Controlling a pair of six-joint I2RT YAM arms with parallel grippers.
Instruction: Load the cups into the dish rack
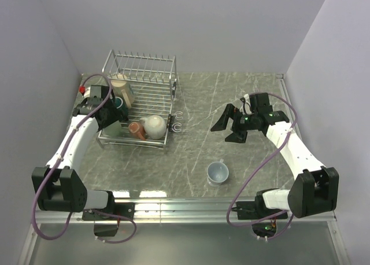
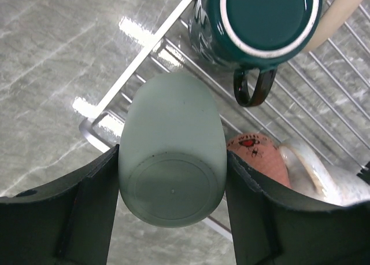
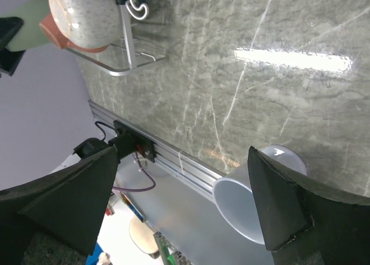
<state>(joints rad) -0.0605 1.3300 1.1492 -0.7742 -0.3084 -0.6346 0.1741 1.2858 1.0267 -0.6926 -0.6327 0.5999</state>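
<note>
Between the fingers of the left gripper (image 2: 172,161) sits the pale green mug (image 2: 170,120), pinched by its sides, bottom facing the wrist, over the near left corner of the dish rack (image 2: 151,44). Four are in already: dark green mug (image 2: 260,16), tan mug (image 1: 122,88), red-brown mug (image 1: 137,130) and cream mug (image 1: 155,126). The blue-grey mug (image 1: 218,172) is left on the table (image 1: 243,97), near the right gripper (image 1: 228,131), which is spread wide and empty. The dark green handle and the red-brown one crowd the drop spot, I'd say.

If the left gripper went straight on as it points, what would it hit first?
Likely corner wires of the dish rack, through the pale green mug held in the left gripper; depth is unclear.
</note>
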